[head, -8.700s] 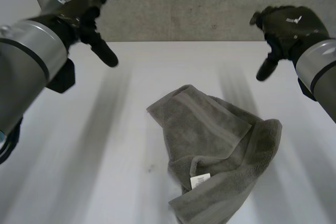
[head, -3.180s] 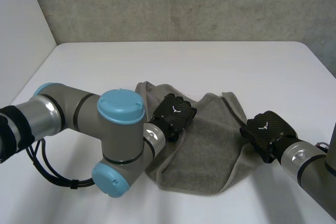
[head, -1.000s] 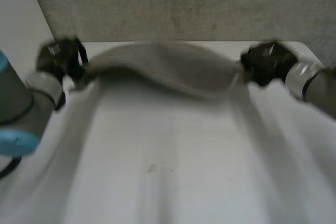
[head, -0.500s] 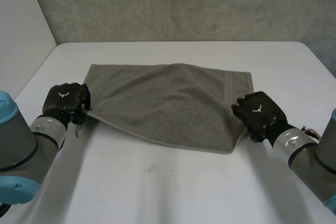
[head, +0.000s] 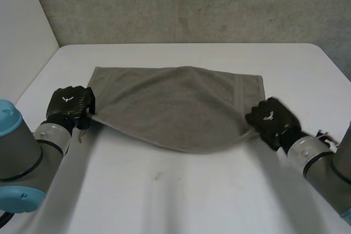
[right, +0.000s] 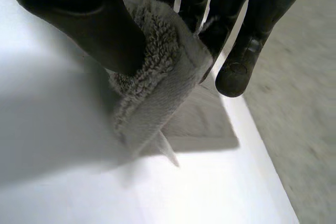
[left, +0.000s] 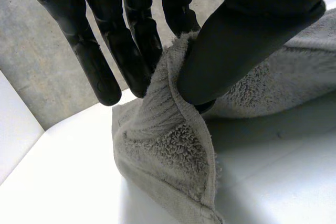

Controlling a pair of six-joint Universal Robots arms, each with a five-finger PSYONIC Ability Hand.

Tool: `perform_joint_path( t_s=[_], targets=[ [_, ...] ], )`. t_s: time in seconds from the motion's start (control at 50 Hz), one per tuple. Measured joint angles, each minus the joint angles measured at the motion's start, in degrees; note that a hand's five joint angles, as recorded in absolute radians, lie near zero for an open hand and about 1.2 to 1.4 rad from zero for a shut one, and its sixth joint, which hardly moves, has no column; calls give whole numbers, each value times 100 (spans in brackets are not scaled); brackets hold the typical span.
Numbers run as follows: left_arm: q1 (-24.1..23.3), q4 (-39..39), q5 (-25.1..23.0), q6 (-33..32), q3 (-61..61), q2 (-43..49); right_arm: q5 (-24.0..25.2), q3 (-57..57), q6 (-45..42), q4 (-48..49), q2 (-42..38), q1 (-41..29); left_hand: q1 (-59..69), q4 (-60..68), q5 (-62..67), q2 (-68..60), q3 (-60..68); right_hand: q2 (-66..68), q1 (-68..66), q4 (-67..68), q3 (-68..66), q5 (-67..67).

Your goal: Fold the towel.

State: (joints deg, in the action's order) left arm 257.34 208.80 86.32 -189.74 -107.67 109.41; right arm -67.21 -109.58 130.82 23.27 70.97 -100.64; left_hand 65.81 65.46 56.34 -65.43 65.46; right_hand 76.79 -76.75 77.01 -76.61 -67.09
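Since your left hand [head: 68, 104] and right hand [head: 272, 120] each pinch a near corner of the towel [head: 175, 100], stretched longways between them on the table [head: 181, 201], its far edge sits dead ahead.

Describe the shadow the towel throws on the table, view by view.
Head view: soft shadow on the table under the towel's sagging near edge, between left hand and right hand. Left wrist view: grey shade beneath the lifted cloth. Right wrist view: darker patch under the pinched corner.

Grey towel [head: 175, 108]: terry cloth, looped pile, matt. White table [head: 192, 201]: smooth, prob. laminate. Rough concrete wall [head: 192, 4].
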Motion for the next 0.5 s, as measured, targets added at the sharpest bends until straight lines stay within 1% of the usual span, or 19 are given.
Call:
perform_joint_path(
  t_s=[0.04, 0.08, 0.1, 0.12, 0.16, 0.24, 0.3, 0.36, 0.46, 0.5],
  targets=[
    [0, 105, -1, -7, -3, 64, -144, 89, 530, -25, 123, 123, -399, -338, -420, 355, -337, 0, 0, 0, 0, 0],
    [3, 274, -2, -16, -5, 162, -300, 220, 1357, -106, 276, 312, -547, -511, -586, 507, -506, 0, 0, 0, 0, 0],
    [4, 315, -2, -18, -6, 187, -327, 255, 1568, -135, 310, 358, -570, -538, -610, 533, -534, 0, 0, 0, 0, 0],
    [5, 413, -2, -22, -5, 248, -372, 340, 2058, -238, 376, 462, -602, -576, -652, 567, -569, 0, 0, 0, 0, 0],
    [10, 541, -4, -26, -3, 337, -392, 459, 2650, -427, 432, 581, -645, -617, -697, 612, -610, 0, 0, 1, 0, 0],
    [24, 746, -7, -29, 15, 525, -308, 674, 3408, -917, 433, 732, -762, -735, -817, 728, -731, 0, 0, 8, -3, 0],
    [29, 810, -9, -32, 27, 626, -228, 749, 3534, -1166, 397, 772, -1053, -1036, -1112, 1030, -1029, 0, 0, 8, -5, 0],
    [33, 831, -10, -34, 35, 698, -158, 799, 3472, -1362, 354, 791, -1199, -1180, -1264, 1172, -1173, 0, 0, 8, -5, 0],
    [36, 823, -10, -102, 28, 720, -139, 822, 3288, -1446, 335, 813, -1241, -1226, -1305, 1214, -1219, 0, 0, 8, -6, 0],
    [41, 817, -9, -168, 22, 705, -145, 824, 3256, -1446, 340, 826, -1075, -1060, -1166, 1026, -1062, 0, 0, 8, -7, 0]
  ],
)
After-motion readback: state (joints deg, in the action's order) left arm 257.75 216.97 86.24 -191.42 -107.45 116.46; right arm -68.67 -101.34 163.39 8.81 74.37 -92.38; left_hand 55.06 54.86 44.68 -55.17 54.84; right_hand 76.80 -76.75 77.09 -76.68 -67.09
